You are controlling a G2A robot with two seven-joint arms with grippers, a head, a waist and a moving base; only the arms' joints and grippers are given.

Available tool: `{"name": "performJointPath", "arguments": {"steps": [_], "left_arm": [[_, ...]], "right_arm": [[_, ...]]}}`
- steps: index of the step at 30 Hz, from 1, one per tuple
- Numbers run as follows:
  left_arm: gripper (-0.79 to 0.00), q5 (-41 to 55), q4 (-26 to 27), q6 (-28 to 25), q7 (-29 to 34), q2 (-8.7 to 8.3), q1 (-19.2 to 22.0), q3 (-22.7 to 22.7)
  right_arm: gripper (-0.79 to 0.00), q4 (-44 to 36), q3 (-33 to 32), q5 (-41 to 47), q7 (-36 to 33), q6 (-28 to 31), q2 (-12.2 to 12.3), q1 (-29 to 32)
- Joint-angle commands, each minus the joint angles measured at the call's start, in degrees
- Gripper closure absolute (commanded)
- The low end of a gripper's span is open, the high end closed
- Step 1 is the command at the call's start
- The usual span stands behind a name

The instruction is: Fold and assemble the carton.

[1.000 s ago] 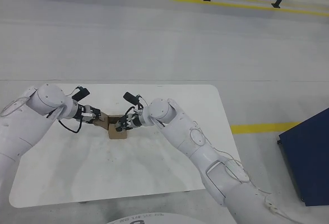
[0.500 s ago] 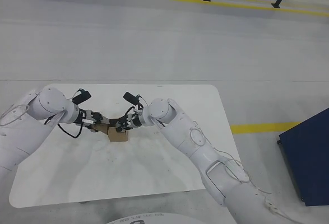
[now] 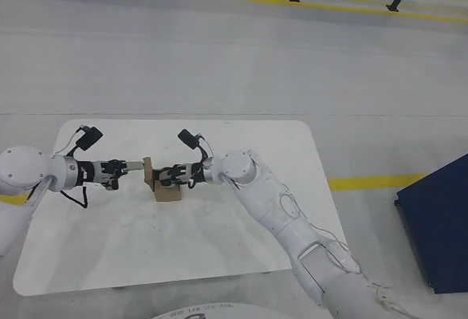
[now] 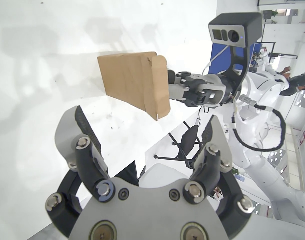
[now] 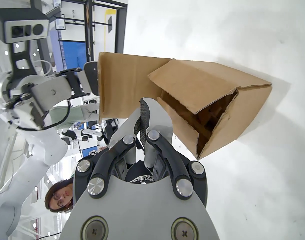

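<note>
Left claw (image 3: 135,167) drew back, open; carton flap (image 3: 148,174) now upright.

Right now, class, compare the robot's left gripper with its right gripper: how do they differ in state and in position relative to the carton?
The left gripper is open, jaws spread wide with nothing between them; the right gripper is shut, jaws pressed together. The carton lies ahead of the left gripper, outside its jaws, while the right gripper's tips sit right at the carton's upright flap. Both face the carton from opposite sides.
</note>
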State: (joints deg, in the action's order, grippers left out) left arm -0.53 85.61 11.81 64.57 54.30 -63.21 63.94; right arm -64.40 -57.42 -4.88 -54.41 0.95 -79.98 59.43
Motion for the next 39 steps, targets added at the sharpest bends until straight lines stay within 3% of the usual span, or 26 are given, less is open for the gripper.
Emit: {"name": "performJointPath", "arguments": {"steps": [1,4,6,7,9,14,24,32,39], "left_arm": [[-0.757,0.16,-0.06,0.12,0.40,-0.24,-1.00,0.65],[-0.631,0.48,-1.39,0.18,0.33,0.00,-0.52,-0.27],[-0.431,0.63,-2.86,0.40,-0.08,0.34,0.46,-1.36],[-0.376,0.59,-3.57,0.58,-0.50,0.55,1.08,-1.97],[-0.336,1.37,-5.32,0.48,-0.78,0.99,2.35,-3.03],[-0.314,2.31,-8.58,-0.36,-1.17,1.89,5.04,-5.16],[-0.434,2.16,-9.00,-1.32,-1.21,2.85,7.92,-7.60],[-0.296,2.39,-11.30,-0.73,-0.37,3.96,11.01,-10.26],[-0.249,1.73,-14.22,0.06,-0.53,5.44,13.81,-13.97]], "right_arm": [[0.000,-0.30,-0.85,0.91,-0.81,-0.67,0.29,0.23],[0.000,0.05,-1.08,1.67,-1.01,-1.20,0.42,0.10],[0.000,0.50,-0.97,2.11,-0.96,-1.38,0.42,-0.10],[0.000,0.77,-0.92,2.32,-0.86,-1.49,0.41,-0.19],[0.000,1.22,-0.82,2.60,-0.70,-1.52,0.42,-0.36],[0.000,1.95,-1.06,3.21,-0.55,-1.26,0.64,-0.42],[0.000,1.38,-1.56,3.65,-0.78,-0.61,1.27,0.24],[0.000,-0.36,-1.72,3.03,-0.20,-0.65,1.82,1.43],[0.000,-1.28,-2.45,3.30,-0.26,-0.90,2.38,2.31]]}}
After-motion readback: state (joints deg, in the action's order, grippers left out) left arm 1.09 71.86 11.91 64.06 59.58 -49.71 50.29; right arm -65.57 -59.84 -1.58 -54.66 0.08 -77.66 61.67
